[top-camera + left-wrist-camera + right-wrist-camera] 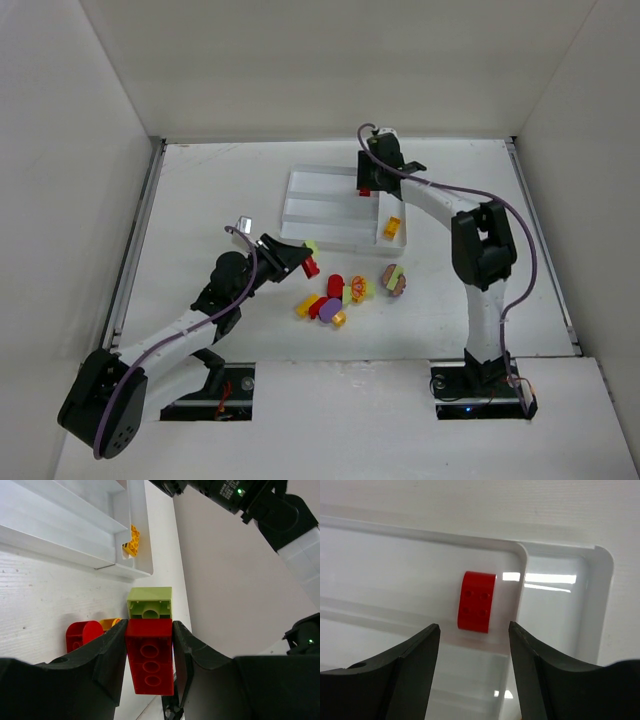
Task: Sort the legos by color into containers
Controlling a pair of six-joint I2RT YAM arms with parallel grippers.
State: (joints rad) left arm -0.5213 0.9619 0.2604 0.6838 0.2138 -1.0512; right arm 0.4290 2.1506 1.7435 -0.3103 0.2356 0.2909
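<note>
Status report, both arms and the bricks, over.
Left claw shut on long red brick. Right claw open over small red brick in tray. Pile unsorted, nothing blocking.

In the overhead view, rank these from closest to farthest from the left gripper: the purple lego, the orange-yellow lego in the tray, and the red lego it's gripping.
1. The red lego, clamped between the fingers of the left gripper.
2. The purple lego, lying loose on the gripper's near-right side.
3. The orange-yellow lego, in the narrow end slot of the tray, farther right.
</note>
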